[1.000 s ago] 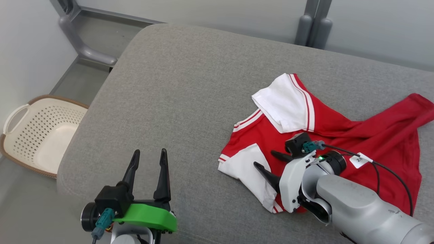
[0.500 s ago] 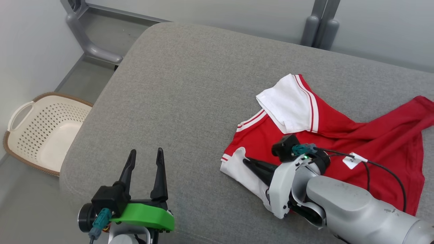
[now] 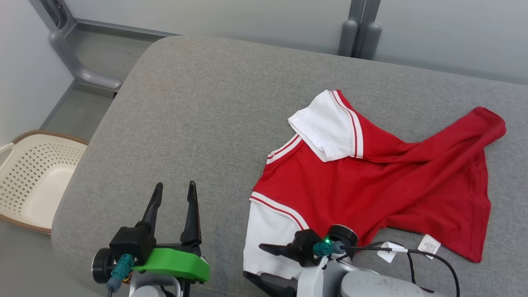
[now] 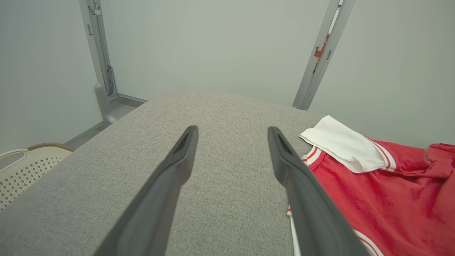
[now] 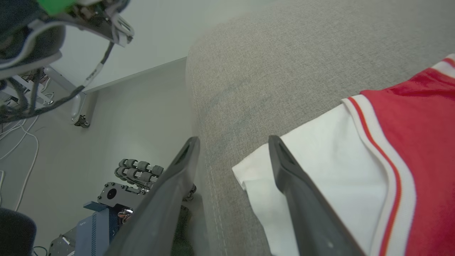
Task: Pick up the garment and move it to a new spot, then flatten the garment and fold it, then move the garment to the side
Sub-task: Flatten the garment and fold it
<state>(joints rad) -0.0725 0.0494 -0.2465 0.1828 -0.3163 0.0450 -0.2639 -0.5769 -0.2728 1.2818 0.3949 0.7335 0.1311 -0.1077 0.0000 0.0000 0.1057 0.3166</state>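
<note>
Pulled-out sleeve (image 3: 268, 243) now nears cushion (image 3: 206, 103) edge — right hand (image 3: 253, 260) spread wide.

The red jersey-knit T-shirt (image 3: 371, 185) is rocking white sleeves edged in red and white stripes. The grey fabric cushion (image 3: 206, 103) is looking plain and heathered, and the cream perforated plastic basket (image 3: 41, 154) is showing a brown rim.

Our left gripper (image 3: 175, 185) points parted fingers (image 3: 190, 210) toward 12 o'clock; our right gripper (image 3: 252, 260) gapes toward 9 o'clock.
</note>
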